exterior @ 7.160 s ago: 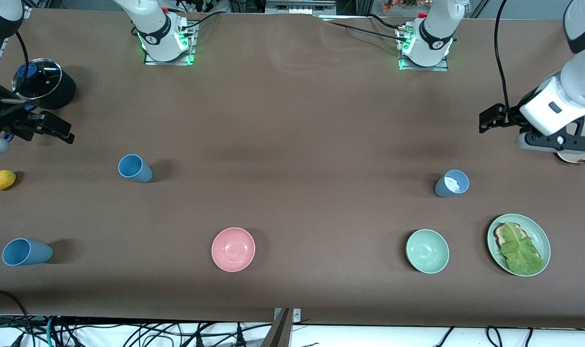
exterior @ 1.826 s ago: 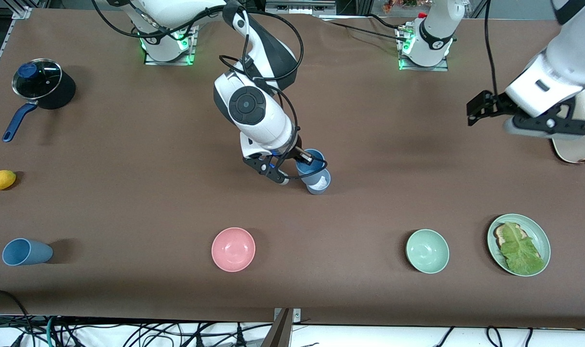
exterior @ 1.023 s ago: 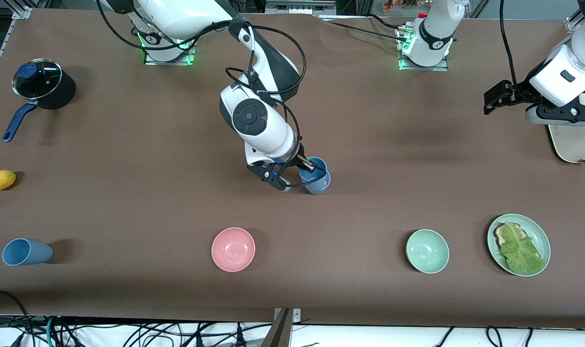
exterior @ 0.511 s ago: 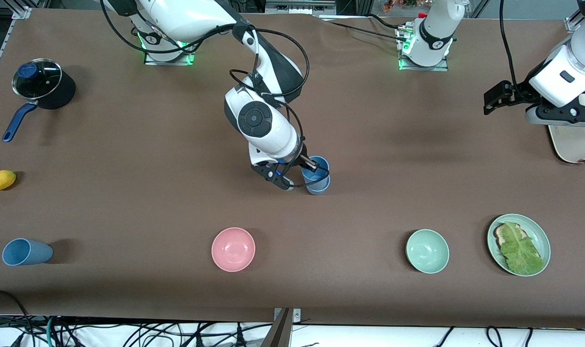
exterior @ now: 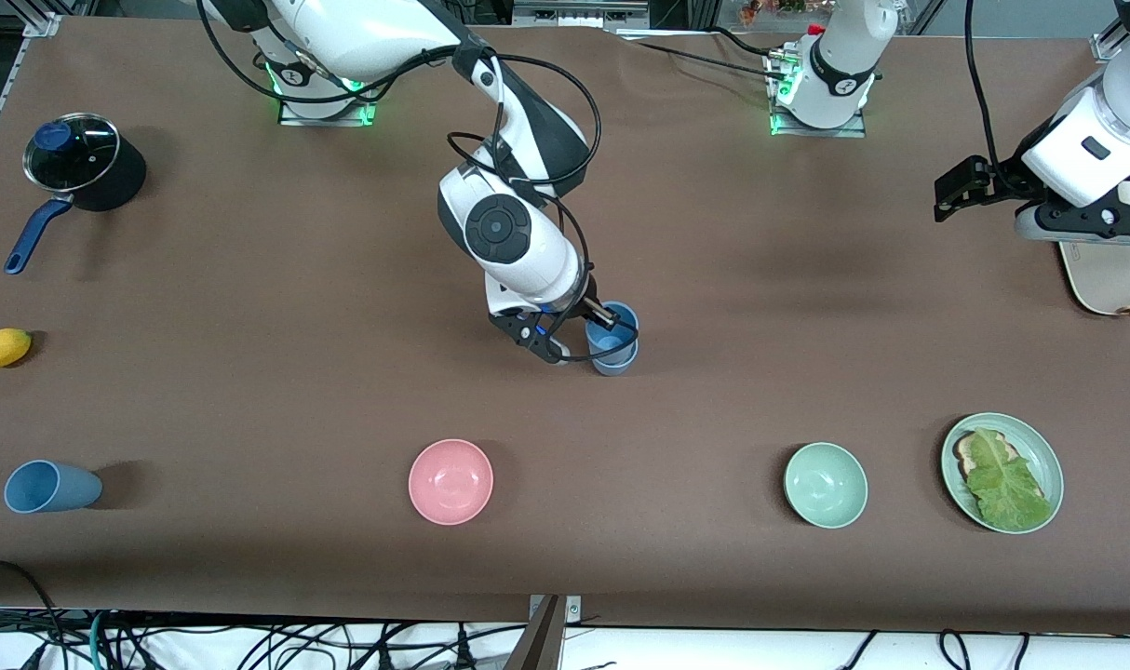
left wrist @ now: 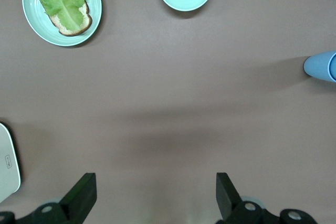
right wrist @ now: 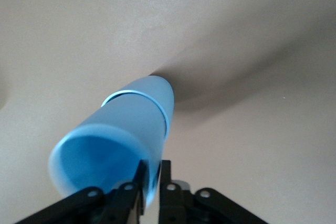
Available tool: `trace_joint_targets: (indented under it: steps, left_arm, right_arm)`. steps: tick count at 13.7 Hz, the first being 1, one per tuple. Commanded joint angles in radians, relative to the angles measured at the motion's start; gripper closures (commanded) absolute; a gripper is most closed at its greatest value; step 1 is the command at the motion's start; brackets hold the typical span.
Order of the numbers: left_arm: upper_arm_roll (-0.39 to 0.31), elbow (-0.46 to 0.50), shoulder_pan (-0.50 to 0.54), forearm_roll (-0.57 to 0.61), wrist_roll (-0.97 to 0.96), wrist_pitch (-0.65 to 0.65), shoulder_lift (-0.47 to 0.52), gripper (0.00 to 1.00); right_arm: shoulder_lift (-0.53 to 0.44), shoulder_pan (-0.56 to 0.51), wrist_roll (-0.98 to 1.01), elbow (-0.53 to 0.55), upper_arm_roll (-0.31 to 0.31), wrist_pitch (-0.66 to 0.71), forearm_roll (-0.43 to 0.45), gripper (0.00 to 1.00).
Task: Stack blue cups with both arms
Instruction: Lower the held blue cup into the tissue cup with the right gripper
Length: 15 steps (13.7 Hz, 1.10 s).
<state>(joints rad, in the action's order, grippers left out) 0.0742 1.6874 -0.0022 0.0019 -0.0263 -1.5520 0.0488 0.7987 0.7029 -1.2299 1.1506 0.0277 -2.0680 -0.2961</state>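
Note:
My right gripper [exterior: 591,326] is shut on the rim of a blue cup [exterior: 613,328] that sits down inside the greyer blue cup [exterior: 612,361] at mid-table. In the right wrist view the fingers [right wrist: 166,174] pinch the wall of the inner cup [right wrist: 105,153], and the outer cup [right wrist: 155,95] wraps its lower part. A third blue cup [exterior: 48,487] is at the right arm's end, nearer the front camera. My left gripper [exterior: 948,194] is open and empty, held over the table at the left arm's end. In its wrist view [left wrist: 153,198] the stack [left wrist: 320,66] shows at the frame's edge.
A pink bowl [exterior: 450,481], a pale green bowl [exterior: 826,485] and a plate with bread and lettuce [exterior: 1037,445] lie nearer the front camera. A lidded pot [exterior: 72,154] and a yellow fruit [exterior: 2,347] are at the right arm's end. A white appliance [exterior: 1109,279] is under the left arm.
The right gripper has lowered the blue cup deeper into the greyer cup, hiding its white patch. The left arm has stayed still over the last second.

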Motion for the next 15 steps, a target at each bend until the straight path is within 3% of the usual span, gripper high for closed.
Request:
trace_joint_targets:
  steps: [1,2,3,6,12,15]
  left_arm:
    - [-0.002,-0.006,0.004,-0.016,0.017,0.009,0.000,0.00]
    - [-0.002,-0.006,0.004,-0.016,0.017,0.009,0.000,0.00]
    - [-0.002,-0.006,0.004,-0.016,0.016,0.009,0.000,0.00]
    - [-0.002,-0.006,0.002,-0.016,0.016,0.009,0.000,0.00]
    - [-0.002,-0.006,0.002,-0.016,0.014,0.009,0.000,0.00]
    - [-0.002,-0.008,0.002,-0.016,0.014,0.009,0.000,0.00]
  right_arm:
    - [0.025,0.003,-0.014,-0.038,0.001,0.014,0.003,0.18]
    - [0.025,0.001,-0.011,-0.038,0.001,0.014,0.011,0.12]
    - [0.025,0.001,-0.011,-0.040,0.001,0.014,0.012,0.00]
    - [0.010,0.000,-0.006,-0.042,-0.002,0.023,0.014,0.00]
    - [-0.091,-0.081,0.217,-0.032,-0.014,0.288,0.035,0.00]
    - [-0.153,-0.106,0.398,0.006,-0.079,0.422,0.038,0.00]
